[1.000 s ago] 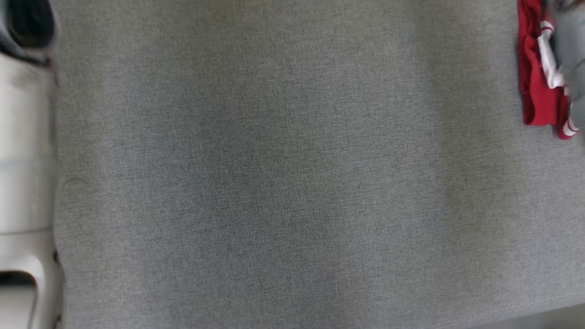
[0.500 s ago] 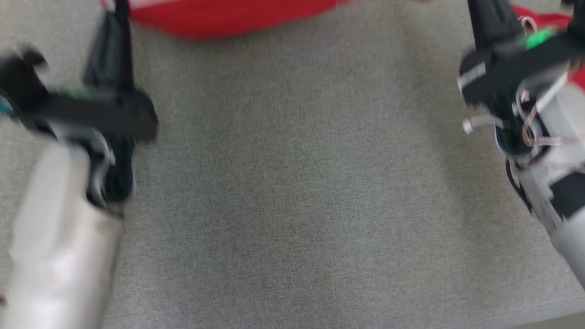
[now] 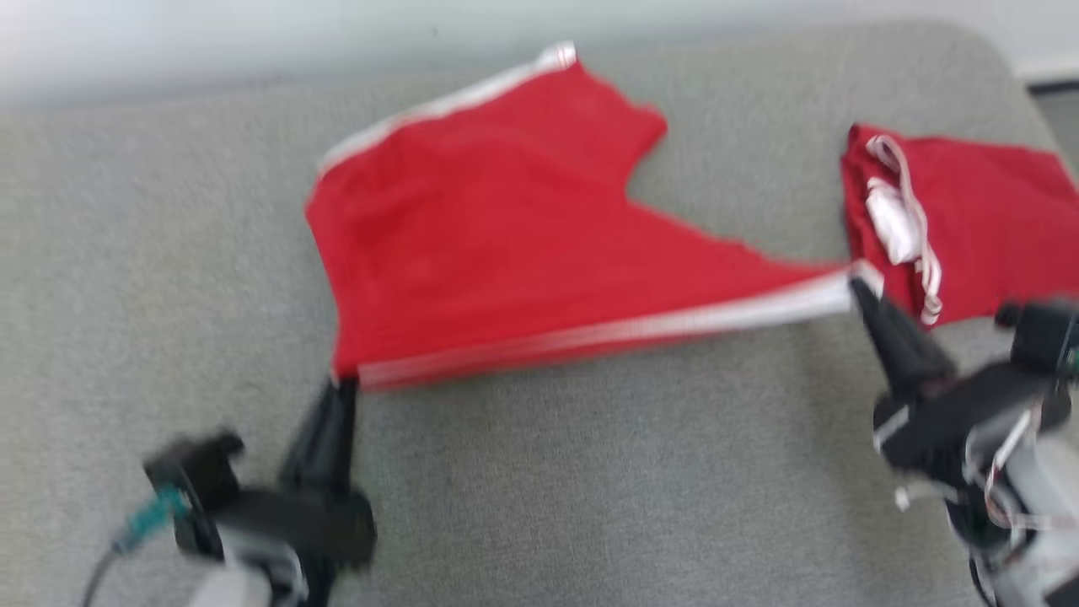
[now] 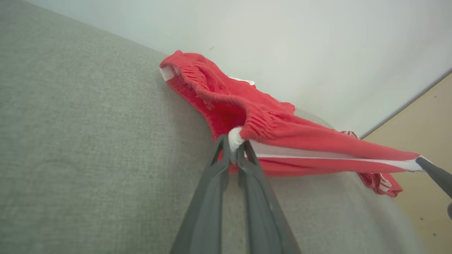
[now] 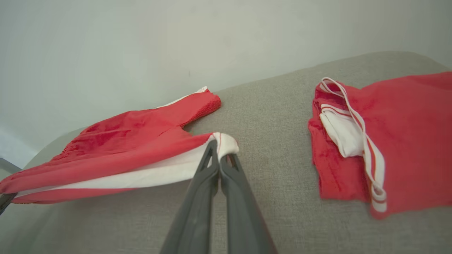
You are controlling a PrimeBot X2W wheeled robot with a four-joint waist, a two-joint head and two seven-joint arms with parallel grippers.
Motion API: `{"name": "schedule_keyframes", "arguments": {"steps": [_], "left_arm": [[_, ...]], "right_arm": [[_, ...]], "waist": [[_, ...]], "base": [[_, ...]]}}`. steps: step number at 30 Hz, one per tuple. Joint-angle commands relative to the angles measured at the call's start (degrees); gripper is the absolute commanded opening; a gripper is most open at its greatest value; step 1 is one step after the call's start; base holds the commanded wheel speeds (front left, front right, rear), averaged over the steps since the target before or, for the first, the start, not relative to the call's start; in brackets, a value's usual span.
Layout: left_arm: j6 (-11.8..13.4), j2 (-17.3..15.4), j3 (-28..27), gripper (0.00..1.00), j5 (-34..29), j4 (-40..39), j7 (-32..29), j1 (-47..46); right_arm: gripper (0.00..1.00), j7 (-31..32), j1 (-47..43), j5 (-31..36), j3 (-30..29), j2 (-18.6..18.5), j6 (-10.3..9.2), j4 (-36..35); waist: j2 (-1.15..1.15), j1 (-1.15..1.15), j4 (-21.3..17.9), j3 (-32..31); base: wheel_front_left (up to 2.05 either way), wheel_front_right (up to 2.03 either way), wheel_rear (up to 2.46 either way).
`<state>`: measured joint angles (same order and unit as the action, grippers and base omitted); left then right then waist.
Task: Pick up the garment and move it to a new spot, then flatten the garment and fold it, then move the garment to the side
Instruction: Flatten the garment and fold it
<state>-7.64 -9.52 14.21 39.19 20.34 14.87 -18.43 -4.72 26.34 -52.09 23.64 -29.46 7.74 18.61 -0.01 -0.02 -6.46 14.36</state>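
Head view: left fingers (image 3: 331,432) and right fingers (image 3: 887,330) hold garment (image 3: 472,253) taut.

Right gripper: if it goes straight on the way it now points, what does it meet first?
The red garment with white side stripes, whose corner its jaws clamp. Past that corner the right gripper would probably reach bare grey fabric surface, not the folded red garment; depth is unclear.

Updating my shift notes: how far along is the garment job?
Done: the red shorts are grasped. In hand: the left gripper and right gripper, jaws shut on the white-striped edge, stretch it taut over the grey fabric surface. To do: laying them flat, folding, moving aside.
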Motion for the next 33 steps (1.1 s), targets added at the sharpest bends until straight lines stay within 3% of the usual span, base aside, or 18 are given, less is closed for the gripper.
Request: {"name": "schedule_keyframes", "arguments": {"steps": [1, 7, 11, 21, 26, 33], "left_arm": [[0.6, -1.4, -0.8, 0.00, 0.1, 0.4, 0.4, 2.8], [1.7, -1.3, 0.8, 0.00, 0.1, -1.1, -0.4, 10.2], [3.1, -1.8, 1.9, 0.00, 0.0, -3.0, -2.5, 14.5], [5.5, -3.8, 4.1, 0.00, -1.2, -9.4, -5.7, 22.9], [5.8, -3.2, 4.9, 0.00, -0.3, -11.6, -6.9, 23.9], [5.2, -2.1, 5.7, 0.00, 0.3, -12.8, -9.5, 17.2]], "right_arm": [[0.00, 0.7, -2.4, 0.9, -2.4, -1.0, -0.47, -0.2], [0.00, 8.7, -12.4, 3.5, -7.8, 0.2, -0.48, -4.8], [0.00, 17.5, -20.8, 6.0, -13.4, 2.6, -0.48, -10.1], [0.00, 38.4, -37.5, 15.6, -26.0, 13.6, -0.38, -26.6], [0.00, 42.0, -36.9, 18.6, -28.3, 16.4, -0.37, -32.1], [0.00, 42.5, -24.0, 19.2, -24.0, 12.3, -0.33, -28.6]], "waist": [[0.01, 0.02, 0.0, -4.8], [0.01, 0.02, 0.5, -8.4], [0.01, 0.02, 1.0, -10.2], [0.01, 0.02, 1.3, -12.4], [0.01, 0.02, 1.6, -12.4], [0.01, 0.02, 3.4, -10.0]], "base": [[0.00, 0.00, 0.00], [0.00, 0.00, 0.00], [0.00, 0.00, 0.00], [0.00, 0.00, 0.00], [0.00, 0.00, 0.00], [0.00, 0.00, 0.00]]}}
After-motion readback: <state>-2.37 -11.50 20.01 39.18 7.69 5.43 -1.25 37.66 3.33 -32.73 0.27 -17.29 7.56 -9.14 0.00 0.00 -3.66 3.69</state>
